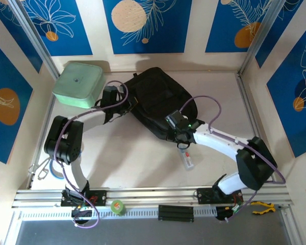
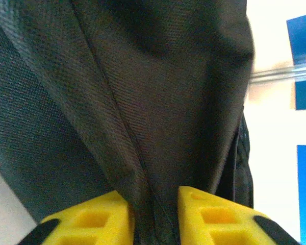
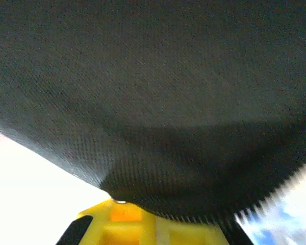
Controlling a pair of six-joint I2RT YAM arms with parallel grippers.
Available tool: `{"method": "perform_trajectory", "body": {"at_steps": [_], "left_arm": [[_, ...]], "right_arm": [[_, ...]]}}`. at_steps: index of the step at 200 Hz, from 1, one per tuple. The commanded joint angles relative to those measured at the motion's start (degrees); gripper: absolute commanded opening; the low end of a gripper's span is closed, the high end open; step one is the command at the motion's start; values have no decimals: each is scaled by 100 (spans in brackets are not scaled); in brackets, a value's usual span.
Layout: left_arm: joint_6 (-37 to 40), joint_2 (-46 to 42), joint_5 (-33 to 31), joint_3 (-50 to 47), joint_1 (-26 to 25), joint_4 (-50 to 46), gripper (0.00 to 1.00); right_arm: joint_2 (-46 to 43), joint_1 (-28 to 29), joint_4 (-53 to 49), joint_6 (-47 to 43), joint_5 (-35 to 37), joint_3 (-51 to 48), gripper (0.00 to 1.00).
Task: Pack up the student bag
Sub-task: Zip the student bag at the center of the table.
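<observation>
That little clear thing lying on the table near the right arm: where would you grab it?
Across its narrow middle, coming straight down from above. The small clear item lies flat on the table, long axis roughly toward the arm bases, with bare surface on both long sides, so a tool's fingers could probably straddle it there.

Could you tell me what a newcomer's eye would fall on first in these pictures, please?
The black student bag lying at the middle back of the table draws the eye first, with the left arm and right arm both reaching onto it; a fold of its fabric sits between the left jaws. Next comes the mint-green lidded box in the back left corner.
</observation>
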Motion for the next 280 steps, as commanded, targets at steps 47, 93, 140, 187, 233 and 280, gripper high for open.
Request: {"method": "perform_trajectory", "body": {"at_steps": [47,93,140,187,233,280], "left_arm": [[552,-1269,-195,-1078,478,-1010,65],[-424,-1727,753,-2027,467,-96,69],[-1413,-1511,1067,-2406,302,1171,69],[-1663,-1017,1060,-2116,134,1616,65],[-1256,-790,692,-1565,81,831,45],[-1011,-477,779,-1292,28,504,35]], "right_arm": [[1413,212,1442,-1028,-2260,1413,0],[1898,384,1808,-992,-2932,1805,0],[1751,376,2025,-833,-3201,1501,0],[1589,350,1943,-731,-3147,1236,0],[1543,349,1898,-656,-3055,1136,0],[1499,359,1827,-581,-3005,1054,0]]}}
